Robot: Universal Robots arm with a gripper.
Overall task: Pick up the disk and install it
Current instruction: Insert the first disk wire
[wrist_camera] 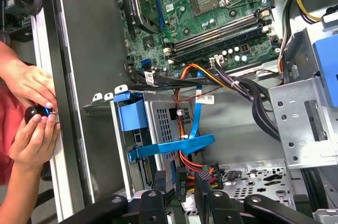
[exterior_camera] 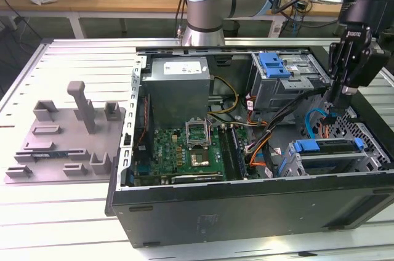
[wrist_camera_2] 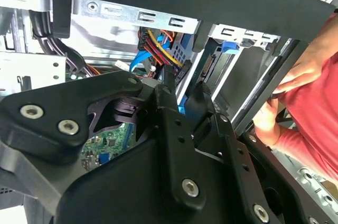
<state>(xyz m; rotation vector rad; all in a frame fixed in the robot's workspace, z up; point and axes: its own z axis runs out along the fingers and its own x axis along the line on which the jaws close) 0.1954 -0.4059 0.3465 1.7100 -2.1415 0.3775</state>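
The disk (exterior_camera: 326,146) is seen seated in the lower drive cage (exterior_camera: 345,164) at a corner of the open computer case (exterior_camera: 246,212), with its blue carrier frame (wrist_camera: 132,115) at the cage mouth. Whether it is latched or cabled cannot be told. The gripper (exterior_camera: 328,116) is poised just above that cage, narrowly parted and empty, near a blue data cable (wrist_camera: 174,147). A motherboard (exterior_camera: 184,150), a power supply (exterior_camera: 178,85) and a second cage (exterior_camera: 289,82) are also housed in the case.

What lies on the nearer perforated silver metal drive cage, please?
A blue plastic bracket sits on it and a flat blue cable crosses it; its perforated wall covers whatever sits inside.
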